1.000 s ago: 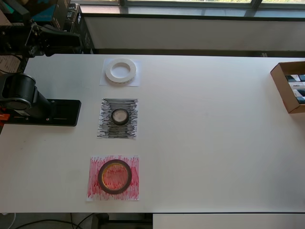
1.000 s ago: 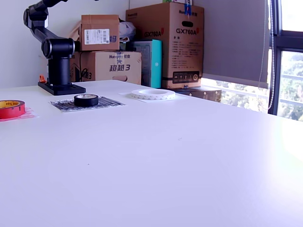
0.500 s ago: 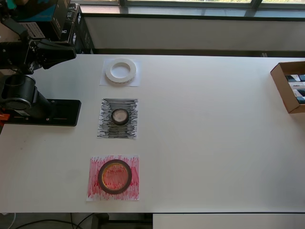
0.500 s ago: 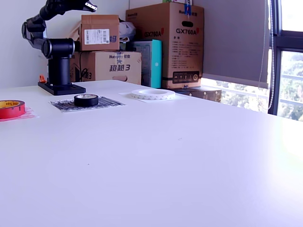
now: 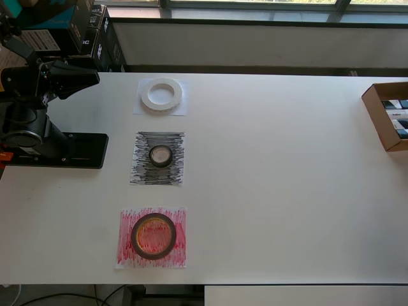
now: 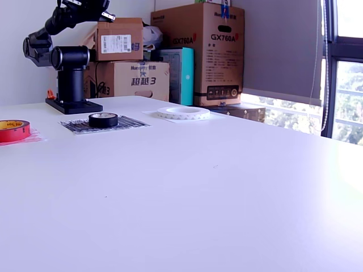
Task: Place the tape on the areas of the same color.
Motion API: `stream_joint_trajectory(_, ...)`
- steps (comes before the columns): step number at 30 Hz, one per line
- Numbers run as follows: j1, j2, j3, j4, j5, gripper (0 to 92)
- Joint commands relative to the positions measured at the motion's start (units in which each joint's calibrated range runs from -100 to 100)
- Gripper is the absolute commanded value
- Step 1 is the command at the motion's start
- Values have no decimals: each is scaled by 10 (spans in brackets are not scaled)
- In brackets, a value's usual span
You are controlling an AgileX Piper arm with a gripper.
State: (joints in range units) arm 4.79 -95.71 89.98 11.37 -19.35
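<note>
Red-streaked paper rectangle (image 5: 152,237) lies nearest the overhead view's bottom edge and carries the wide dark-red tape ring with a yellowish core (image 5: 153,236), fully inside its border. Next up the white tabletop (image 5: 280,185), the black-streaked paper rectangle (image 5: 158,158) holds the small black tape roll (image 5: 160,155), centred. Beyond it, the plain white paper rectangle (image 5: 161,97) bears the wide white tape ring (image 5: 161,94). Every roll appears matched to its colour, so the task looks complete. Farthest, at the overhead view's left, the black arm stands folded over its base plate (image 5: 70,150); the gripper (image 5: 89,78) is raised clear of all rolls, and its jaws are shut. Risk: a low sweep across the papers would shift a roll or sheet off its match.
</note>
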Motion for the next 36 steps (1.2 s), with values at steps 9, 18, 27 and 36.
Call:
stream_joint_trajectory(9,-11,-34,25,0,0,1)
stream_joint_trajectory(18,-19,-34,64,-1,0,1)
stream_joint_trajectory(27,-14,-34,94,0,0,1)
stream_joint_trajectory(36,-13,-34,95,6,0,2)
